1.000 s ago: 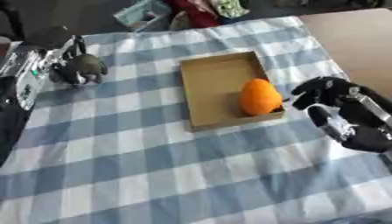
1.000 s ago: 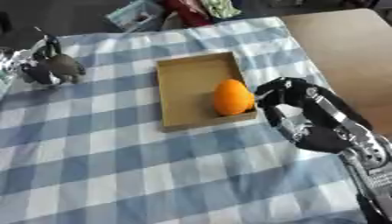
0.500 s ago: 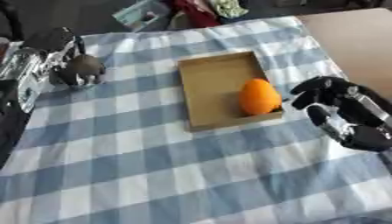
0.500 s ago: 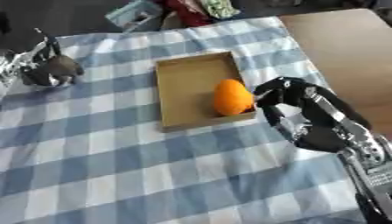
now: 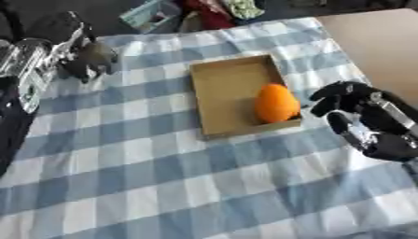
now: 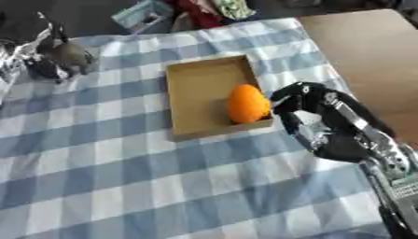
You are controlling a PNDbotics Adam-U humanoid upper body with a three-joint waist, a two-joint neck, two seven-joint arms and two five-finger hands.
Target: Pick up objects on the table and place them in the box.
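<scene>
Orange object (image 5: 276,102) sits inside the box (image 5: 226,87), in the near right corner, touching or nearly touching the right wall. Same spot as a second ago, so that placement looks finished. Right hand (image 5: 365,121) hangs just right of the box over the checked cloth (image 5: 147,177), fingers curled inward, nothing in them; it is barely shifted across the last second, so I read it as idling after release rather than reaching. Change is on the other side: left hand (image 5: 69,44) at the far left edge of the table is on a dark rounded object (image 5: 96,57), and the pair sits slightly further toward the box than a second ago, though the camera has also drifted a bit, so part of that may be view shift. Fingers appear wrapped around the dark object, but the view there is murky; I take it as held. Judgement: one item in, second item being picked or carried by the left, box has free floor on the far and left side for it. Clutter beyond the far edge is not in play.
</scene>
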